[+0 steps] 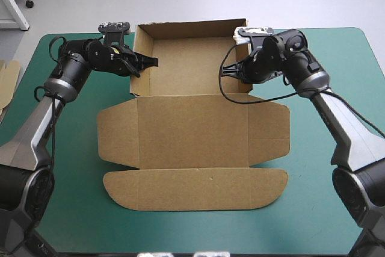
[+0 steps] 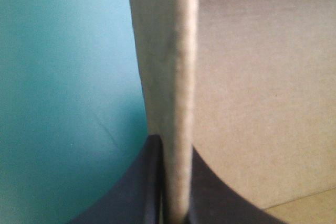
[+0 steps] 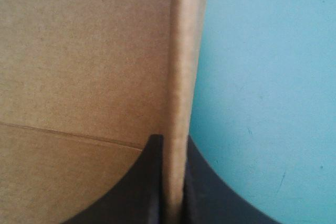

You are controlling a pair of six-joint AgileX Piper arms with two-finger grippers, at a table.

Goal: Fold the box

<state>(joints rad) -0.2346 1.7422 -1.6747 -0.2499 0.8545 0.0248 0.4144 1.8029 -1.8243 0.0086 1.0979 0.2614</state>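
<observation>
The brown box point(image 1: 192, 127) lies at the table's middle as an open tray with its back and side walls raised and the lid and front flap flat toward the near edge. My left gripper point(image 1: 139, 62) is shut on the box's left wall point(image 2: 167, 77), whose edge runs between the black fingers point(image 2: 149, 182). My right gripper point(image 1: 239, 70) is shut on the box's right wall point(image 3: 184, 66), pinched the same way between its fingers point(image 3: 152, 182). The tray's inner floor point(image 3: 79, 51) shows beside each wall.
The teal-green cover point(image 1: 337, 88) lies bare on both sides of the box and along the near edge. An edge of more brown board point(image 1: 7, 79) shows at the table's left edge.
</observation>
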